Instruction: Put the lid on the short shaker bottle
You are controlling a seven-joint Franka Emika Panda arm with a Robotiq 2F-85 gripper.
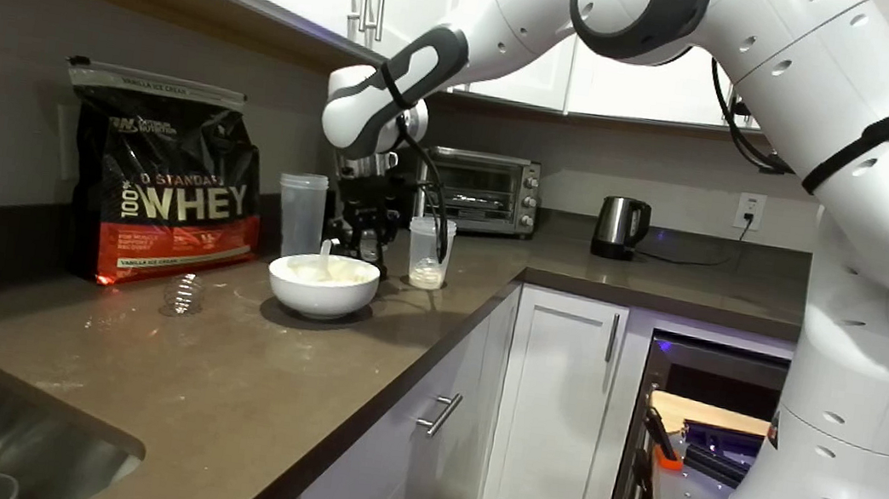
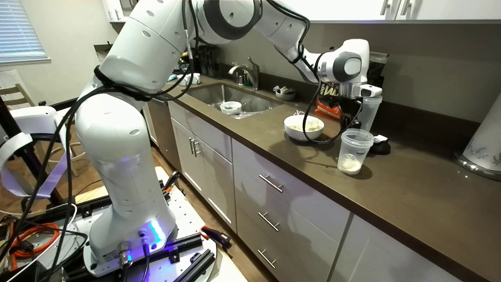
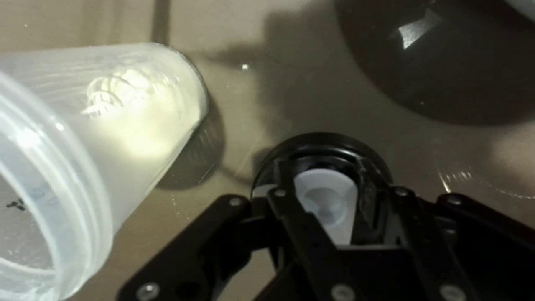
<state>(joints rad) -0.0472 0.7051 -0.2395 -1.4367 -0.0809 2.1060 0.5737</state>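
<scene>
The short shaker bottle (image 1: 429,247) stands upright and open on the counter. It also shows in an exterior view (image 2: 355,150) and at the left of the wrist view (image 3: 138,121), with whitish powder and wire coils inside. A round black lid (image 3: 322,140) with a white tab (image 3: 326,196) is at my gripper (image 3: 324,171). My fingers lie along both sides of the tab and are closing on it. The lid rests on the counter. My gripper shows between the bowl and the shaker in both exterior views (image 1: 368,244) (image 2: 352,123).
A white bowl (image 1: 321,293) with powder and a taller bottle (image 1: 301,213) stand close by. A black lid-like piece with a white top (image 2: 380,147) sits by the shaker. A wire ball (image 1: 183,294), whey bag (image 1: 169,187) and sink (image 1: 27,418) are farther off.
</scene>
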